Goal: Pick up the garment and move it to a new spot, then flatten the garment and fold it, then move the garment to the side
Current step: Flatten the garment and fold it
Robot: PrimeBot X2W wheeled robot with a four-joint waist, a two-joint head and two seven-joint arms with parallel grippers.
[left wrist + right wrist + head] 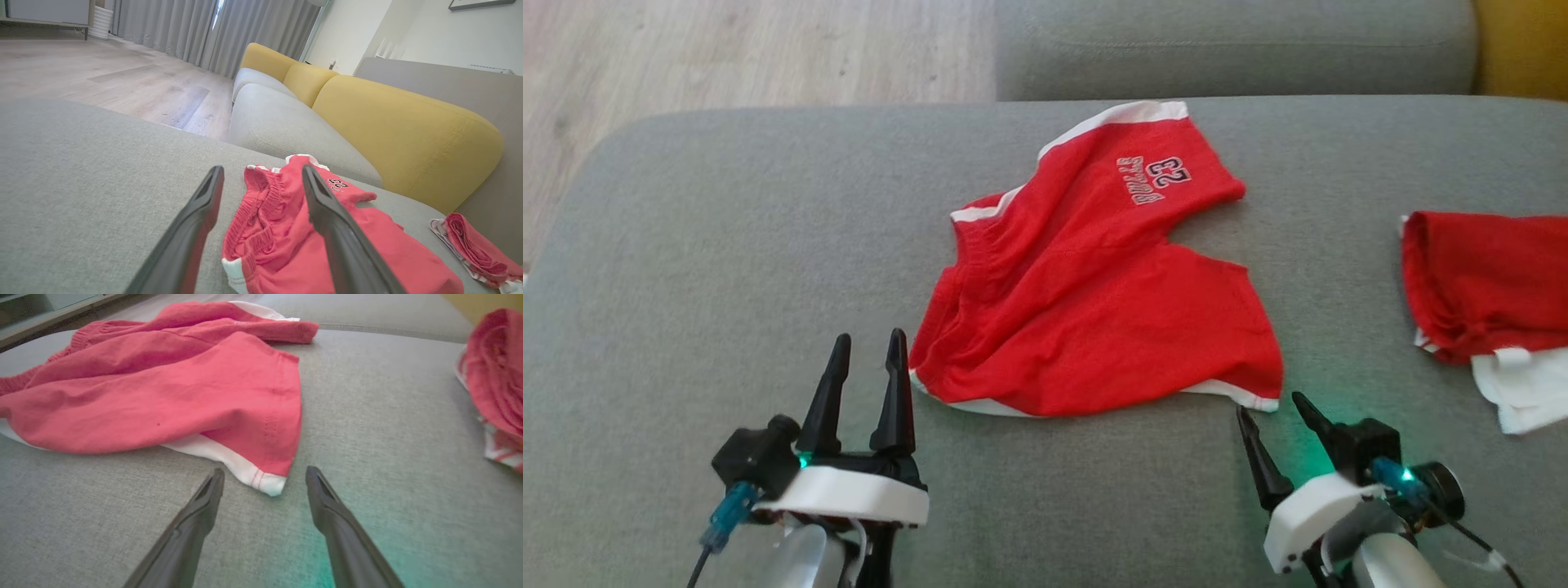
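The garment [1086,286], red shorts with white trim and a "23" print, lies loosely spread and wrinkled on the grey sofa seat [727,245]. My left gripper [870,351] stands open just left of its near left corner, with that waistband corner [261,228] close ahead between the fingers. At the near right corner, my right gripper [1270,404] is open too, and the white-hemmed corner [265,479] lies on the cushion right in front of its fingertips. Neither gripper holds anything.
A second red and white cloth [1486,302] lies bunched at the right of the seat. Behind are another grey cushion [1233,49], yellow backrests [408,134] and wooden floor [727,49] at the far left.
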